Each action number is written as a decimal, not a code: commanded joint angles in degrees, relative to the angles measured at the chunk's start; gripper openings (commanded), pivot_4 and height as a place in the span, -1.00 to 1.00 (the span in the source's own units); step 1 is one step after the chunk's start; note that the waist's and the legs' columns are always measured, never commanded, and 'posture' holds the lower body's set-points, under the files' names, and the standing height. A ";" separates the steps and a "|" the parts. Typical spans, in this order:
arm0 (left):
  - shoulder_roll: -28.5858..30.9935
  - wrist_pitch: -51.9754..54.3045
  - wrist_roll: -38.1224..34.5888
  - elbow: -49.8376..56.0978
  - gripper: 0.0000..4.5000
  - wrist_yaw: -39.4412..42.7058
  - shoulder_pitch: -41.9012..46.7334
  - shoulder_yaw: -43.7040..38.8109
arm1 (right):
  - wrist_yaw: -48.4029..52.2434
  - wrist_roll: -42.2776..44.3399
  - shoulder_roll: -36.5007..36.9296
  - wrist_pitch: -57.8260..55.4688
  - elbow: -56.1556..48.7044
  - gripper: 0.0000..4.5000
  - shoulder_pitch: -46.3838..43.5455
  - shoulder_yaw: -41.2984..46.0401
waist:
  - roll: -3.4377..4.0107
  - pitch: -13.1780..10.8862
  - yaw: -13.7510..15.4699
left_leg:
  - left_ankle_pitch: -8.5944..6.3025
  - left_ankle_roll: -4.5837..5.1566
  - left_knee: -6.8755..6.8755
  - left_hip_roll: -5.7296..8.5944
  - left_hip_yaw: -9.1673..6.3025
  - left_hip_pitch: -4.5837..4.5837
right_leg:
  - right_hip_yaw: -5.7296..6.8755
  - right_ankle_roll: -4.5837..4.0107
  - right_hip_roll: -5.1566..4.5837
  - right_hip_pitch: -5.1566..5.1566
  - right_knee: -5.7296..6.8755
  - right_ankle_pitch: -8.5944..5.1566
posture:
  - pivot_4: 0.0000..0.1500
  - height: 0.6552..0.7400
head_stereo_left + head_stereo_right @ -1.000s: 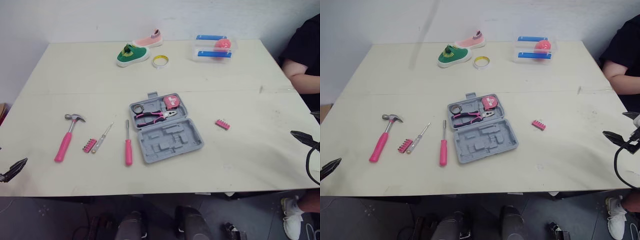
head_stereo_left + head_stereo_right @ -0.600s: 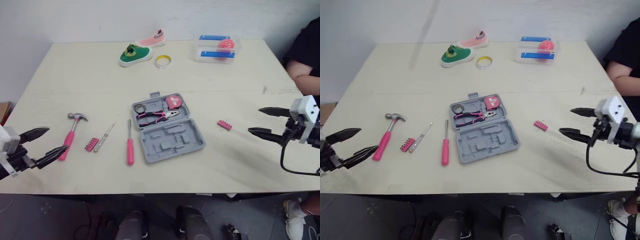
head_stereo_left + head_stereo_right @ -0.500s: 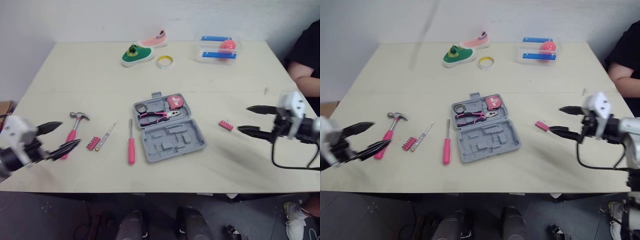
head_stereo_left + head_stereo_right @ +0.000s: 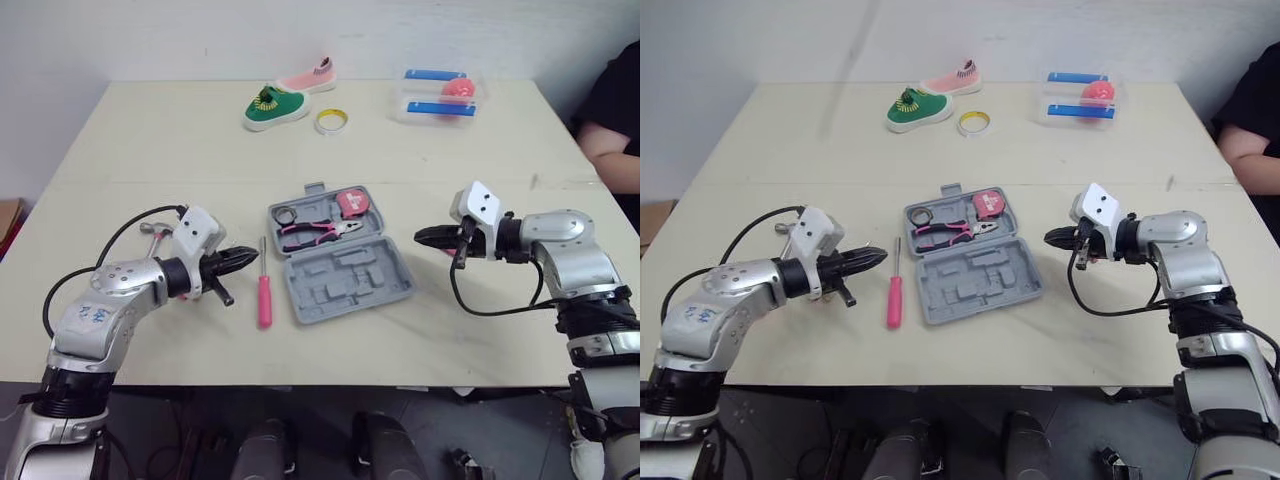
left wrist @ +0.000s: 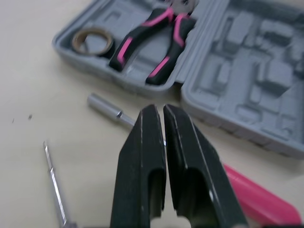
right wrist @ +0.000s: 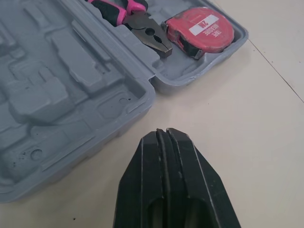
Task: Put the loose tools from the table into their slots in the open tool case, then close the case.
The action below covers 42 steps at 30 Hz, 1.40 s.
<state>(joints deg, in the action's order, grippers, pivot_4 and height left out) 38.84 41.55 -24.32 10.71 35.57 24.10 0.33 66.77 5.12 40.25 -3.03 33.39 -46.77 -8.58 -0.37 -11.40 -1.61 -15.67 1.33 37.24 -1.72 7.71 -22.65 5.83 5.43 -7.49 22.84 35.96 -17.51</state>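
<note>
The left gripper (image 4: 248, 257) is held pressed together just beside the screwdriver (image 4: 264, 300); the right gripper (image 4: 422, 236), likewise pressed together, is held near the open case (image 4: 345, 275).

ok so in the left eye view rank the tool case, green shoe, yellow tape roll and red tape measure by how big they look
1. tool case
2. green shoe
3. yellow tape roll and red tape measure look about alike; the roll lies farther from the camera, so I won't rank those two.
</note>
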 commanded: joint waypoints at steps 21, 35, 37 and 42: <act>-9.81 2.57 7.77 -10.92 -0.97 -2.20 9.49 6.32 | -7.49 -8.39 -9.65 12.71 19.28 -1.00 -8.31 -1.30 | 0.00 0.00 -0.08 | 0.03 -0.01 0.08 -0.02 -0.04 -0.04 | 0.03 0.01 0.07 -0.02 0.20 0.01 | 1.00 1.00; -11.36 -2.89 10.11 -11.93 -0.97 6.20 10.92 11.20 | 5.31 -4.01 -5.69 12.41 11.02 -1.00 -1.90 1.00 | 0.00 0.00 0.12 | 0.04 -0.01 0.12 0.02 -0.08 -0.05 | 0.07 0.02 0.07 -0.05 0.26 0.01 | 1.00 1.00; -10.42 -3.41 9.81 -10.24 -0.97 9.59 10.20 12.51 | 7.25 -1.38 -3.70 7.29 3.77 -1.00 1.77 2.19 | -0.01 0.00 0.25 | 0.04 -0.01 0.12 0.02 -0.13 -0.08 | 0.11 0.02 0.06 -0.05 0.24 0.01 | 1.00 1.00; -9.11 -4.09 11.08 -9.85 -0.97 12.10 9.65 13.33 | 9.62 1.70 0.14 -1.40 -11.29 -1.00 10.80 3.08 | 0.00 0.00 0.20 | 0.04 -0.01 0.17 0.01 -0.20 -0.14 | 0.15 0.02 0.06 -0.05 0.20 0.01 | 1.00 1.00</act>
<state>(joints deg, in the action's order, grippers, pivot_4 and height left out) 29.91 39.09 -12.99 -2.12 45.97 33.38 12.61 75.18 4.14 39.99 -2.25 27.84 -36.77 -6.22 -0.38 -11.40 -1.41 -15.63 1.32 37.45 -1.71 7.51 -22.78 5.98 5.45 -7.44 22.79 36.05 -17.50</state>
